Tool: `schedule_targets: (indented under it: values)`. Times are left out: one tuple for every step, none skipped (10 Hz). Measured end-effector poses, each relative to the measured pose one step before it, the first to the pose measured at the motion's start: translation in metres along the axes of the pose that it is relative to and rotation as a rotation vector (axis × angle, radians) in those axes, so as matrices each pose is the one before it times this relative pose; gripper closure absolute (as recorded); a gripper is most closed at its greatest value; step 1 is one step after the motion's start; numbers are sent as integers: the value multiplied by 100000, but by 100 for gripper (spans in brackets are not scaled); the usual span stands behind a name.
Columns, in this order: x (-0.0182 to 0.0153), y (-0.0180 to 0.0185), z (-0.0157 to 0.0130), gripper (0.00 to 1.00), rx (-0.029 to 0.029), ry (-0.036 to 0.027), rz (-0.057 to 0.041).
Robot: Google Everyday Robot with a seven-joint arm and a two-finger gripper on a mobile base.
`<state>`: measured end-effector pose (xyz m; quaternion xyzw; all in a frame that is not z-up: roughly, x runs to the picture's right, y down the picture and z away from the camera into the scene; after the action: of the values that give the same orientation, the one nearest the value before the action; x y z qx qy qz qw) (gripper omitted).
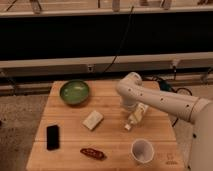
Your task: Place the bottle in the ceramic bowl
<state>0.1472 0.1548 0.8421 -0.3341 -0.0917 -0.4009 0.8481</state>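
Observation:
The bottle [134, 119], small and clear with a white cap, lies at a slant on the wooden table [107, 142], cap pointing to the lower left. My gripper [135, 109] is right over the bottle's upper end, at the tip of the white arm [165, 100] that reaches in from the right. The wrist hides where it meets the bottle. The ceramic bowl [75, 92], round and green, stands empty at the table's back left, well apart from the gripper.
A pale rectangular block [93, 120] lies between the bowl and the bottle. A white cup [142, 150] stands at the front right. A black phone [52, 136] lies at the front left and a dark red packet [93, 153] at the front middle.

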Motion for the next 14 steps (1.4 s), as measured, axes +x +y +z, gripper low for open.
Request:
schedule_targets:
  values:
    - [48, -48, 99, 20, -77, -112, -410]
    - [-8, 50, 126, 20, -117, -267, -336]
    - [70, 58, 207, 20, -215, -203, -725]
    - [39, -47, 114, 20, -83, -104, -613]
    - [9, -69, 187, 20, -142, -345, -840]
    - [72, -16, 68, 20, -32, -212, -307]
    - [-57, 0, 85, 20, -118, -339, -307]
    - [23, -6, 106, 20, -136, -155, -458]
    - [16, 34, 93, 20, -213, -154, -349]
    - [-17, -28, 56, 20, -98, -330, -397]
    - [-45, -51, 23, 20, -76, -302, -326]
    - [-24, -56, 56, 20, -63, -388, -409]
    - [-11, 17, 37, 20, -130, -253, -198]
    - [39, 17, -38, 20, -57, -175, -153]
